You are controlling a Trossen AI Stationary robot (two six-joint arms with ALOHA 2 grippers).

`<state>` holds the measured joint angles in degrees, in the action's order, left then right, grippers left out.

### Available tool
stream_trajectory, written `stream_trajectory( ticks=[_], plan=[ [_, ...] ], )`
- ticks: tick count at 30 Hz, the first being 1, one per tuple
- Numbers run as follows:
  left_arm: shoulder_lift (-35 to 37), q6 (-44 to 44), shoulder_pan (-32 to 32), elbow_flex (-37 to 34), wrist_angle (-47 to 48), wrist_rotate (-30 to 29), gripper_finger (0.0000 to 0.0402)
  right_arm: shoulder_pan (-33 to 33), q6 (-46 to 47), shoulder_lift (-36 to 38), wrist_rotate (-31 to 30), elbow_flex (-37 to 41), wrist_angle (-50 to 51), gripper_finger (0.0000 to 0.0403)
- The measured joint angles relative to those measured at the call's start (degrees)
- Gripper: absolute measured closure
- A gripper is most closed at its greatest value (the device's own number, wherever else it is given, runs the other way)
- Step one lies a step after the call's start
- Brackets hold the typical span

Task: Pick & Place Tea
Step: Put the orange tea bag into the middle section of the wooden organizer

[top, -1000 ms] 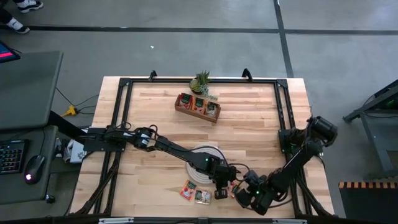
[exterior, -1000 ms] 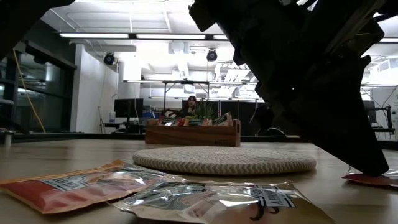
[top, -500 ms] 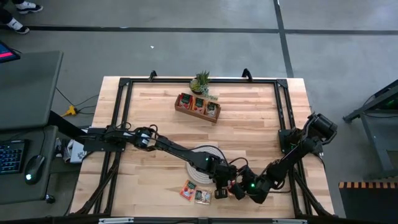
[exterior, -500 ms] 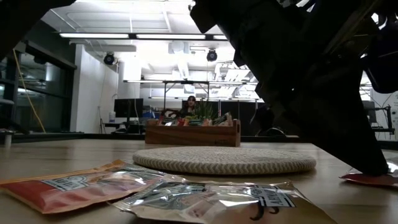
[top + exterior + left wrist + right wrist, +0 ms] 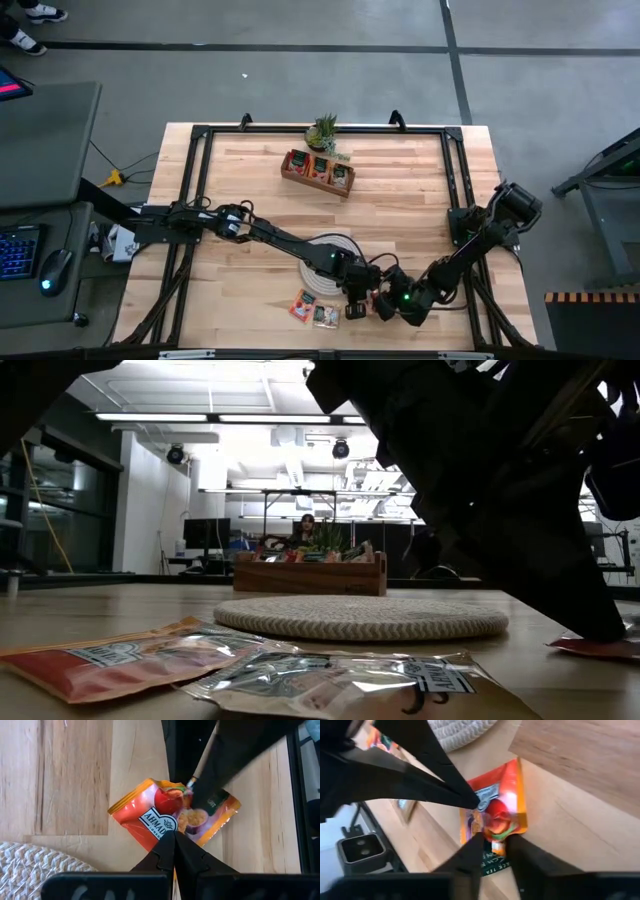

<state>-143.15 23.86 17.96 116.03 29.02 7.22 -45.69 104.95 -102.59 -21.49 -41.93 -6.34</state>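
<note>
1. We have both arms low at the near edge of the table [image 5: 250, 200], meeting over one orange tea sachet [image 5: 172, 817].
2. Left gripper [image 5: 174, 837]: fingers pressed together with no gap, closed tips resting on the edge of that sachet, holding it against the wood. In the right wrist view the same closed tips [image 5: 470, 800] touch the sachet's edge nearest the mat.
3. Right gripper [image 5: 494, 839]: fingers straddle the opposite edge of the sachet [image 5: 495, 820], with a narrow gap between them. The sachet edge sits in that gap; we can't tell if the pads are actually clamping it.
4. In the left wrist view, the right arm's finger [image 5: 200, 795] lies on the sachet's green patch.
5. The sachet lies flat on bare wood, just beside the round woven mat [image 5: 325, 255], on the side toward the right arm.
6. Two more sachets [image 5: 314, 309] lie flat near the front edge, on the left gripper's other side, overlapping each other. In the low view they are the red one [image 5: 130, 655] and the paler one [image 5: 350, 680].
7. The wooden tray [image 5: 318, 172] sits at the far side, well apart from the grippers, with sachets standing in its compartments. A small potted plant [image 5: 324, 130] stands just behind it.
</note>
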Motion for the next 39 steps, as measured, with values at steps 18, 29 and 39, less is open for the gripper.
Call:
stream_trajectory(
  ticks=[18, 29, 39],
  plan=[
    [-0.2, 0.4, -0.2, 1.2, -0.8, -0.7, 0.0398, -3.5, -2.1, 8.3, 1.2, 0.1, 15.3, 0.0402],
    [-1.0, -3.1, -2.2, 15.6, 23.7, -0.4, 0.0335, -7.0, -3.4, 12.6, 3.6, 0.1, 24.1, 0.0403],
    [7.7, -4.8, -3.3, 17.8, 34.0, -3.4, 0.033, -9.9, -16.8, 12.9, 3.2, -9.5, 44.6, 0.0403]
  ],
)
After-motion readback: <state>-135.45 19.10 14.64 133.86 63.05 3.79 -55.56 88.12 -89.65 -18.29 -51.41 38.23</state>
